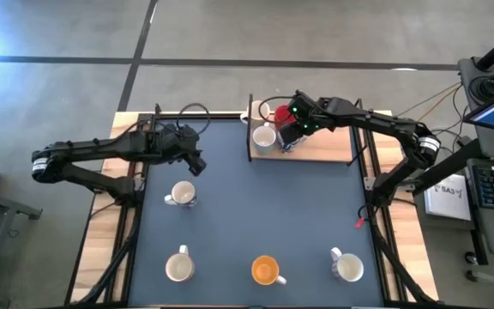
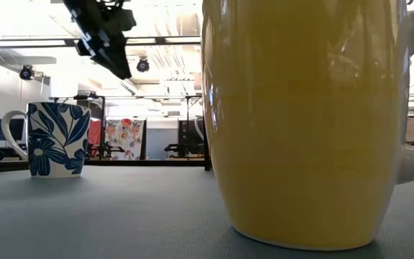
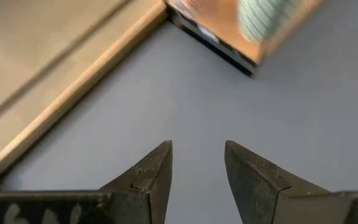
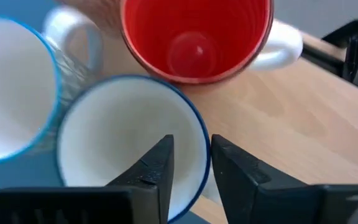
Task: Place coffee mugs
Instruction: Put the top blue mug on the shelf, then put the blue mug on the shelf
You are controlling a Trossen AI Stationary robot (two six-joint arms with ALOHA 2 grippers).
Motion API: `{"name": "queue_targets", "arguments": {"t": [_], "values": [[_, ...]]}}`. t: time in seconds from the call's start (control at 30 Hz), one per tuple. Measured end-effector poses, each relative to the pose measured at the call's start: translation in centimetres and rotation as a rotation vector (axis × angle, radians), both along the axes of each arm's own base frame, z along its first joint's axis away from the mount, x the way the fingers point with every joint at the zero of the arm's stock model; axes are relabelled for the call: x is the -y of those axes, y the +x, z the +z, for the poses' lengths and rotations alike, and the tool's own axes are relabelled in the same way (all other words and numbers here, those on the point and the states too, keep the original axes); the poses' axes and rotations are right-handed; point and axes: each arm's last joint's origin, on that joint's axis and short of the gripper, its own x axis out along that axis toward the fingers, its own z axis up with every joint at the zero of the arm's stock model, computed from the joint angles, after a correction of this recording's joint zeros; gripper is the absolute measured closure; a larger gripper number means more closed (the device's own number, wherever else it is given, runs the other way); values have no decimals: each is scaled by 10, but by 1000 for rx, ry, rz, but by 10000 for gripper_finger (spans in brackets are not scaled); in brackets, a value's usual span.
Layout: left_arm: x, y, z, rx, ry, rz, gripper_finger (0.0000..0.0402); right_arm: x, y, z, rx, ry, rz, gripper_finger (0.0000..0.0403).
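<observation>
From above, the right tool (image 1: 288,137) is over the mugs on the wooden board (image 1: 333,146); four mugs stand on the tabletop (image 1: 256,223). In its wrist view, the narrowly parted fingers straddle the blue-rimmed mug's (image 4: 129,143) rim, beside the red mug (image 4: 194,40). The left tool (image 3: 197,168) hangs empty, fingers apart.

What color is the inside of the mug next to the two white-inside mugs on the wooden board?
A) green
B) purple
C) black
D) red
D: on the wooden board, the red mug shows a bright red inside, right beside the blue-rimmed mug under the right gripper.
</observation>
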Motion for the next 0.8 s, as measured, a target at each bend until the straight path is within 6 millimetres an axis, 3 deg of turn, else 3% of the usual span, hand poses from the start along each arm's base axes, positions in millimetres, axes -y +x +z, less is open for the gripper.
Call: {"name": "queue_targets", "arguments": {"t": [0.2, 0.33, 0.5, 0.8], "values": [[-39, 2, -5, 112, 79, 127, 271, 1, 1, 22, 63, -39, -1, 297], [-50, -1, -19, 166, -21, 60, 281, -2, 4, 35, 96, -63, 7, 297], [-36, -15, -36, 94, -250, -9, 301, -17, 11, 44, 131, -65, 58, 303], [2, -66, -38, -144, -491, 37, 314, -57, 27, 45, 155, -22, 223, 309]]}}
